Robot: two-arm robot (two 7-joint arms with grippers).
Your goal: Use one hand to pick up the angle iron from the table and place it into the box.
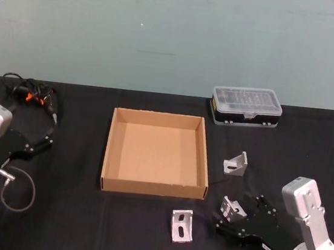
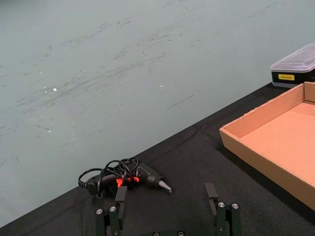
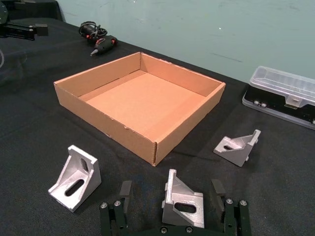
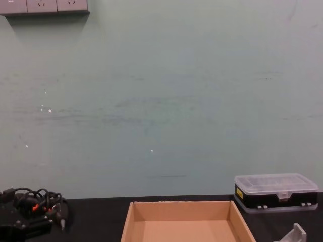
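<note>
1. The box (image 1: pixel 153 188), a shallow tan cardboard tray with low walls, lay empty and flat in the middle of the table (image 1: pixel 71 211).
2. One silver slotted angle iron (image 3: pixel 183 204) sat toward the table's near edge, off the box's near right corner, between the right hand's (image 3: pixel 171 191) spread fingers, gaps on both sides.

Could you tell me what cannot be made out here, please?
Chest view: bottom edge cuts off the rear angle iron and the box floor.
Head view: contents of the plastic case, too small.
Right wrist view: bottom edge cuts the open right gripper straddling the middle angle iron.
Left wrist view: same for the parked left gripper.
</note>
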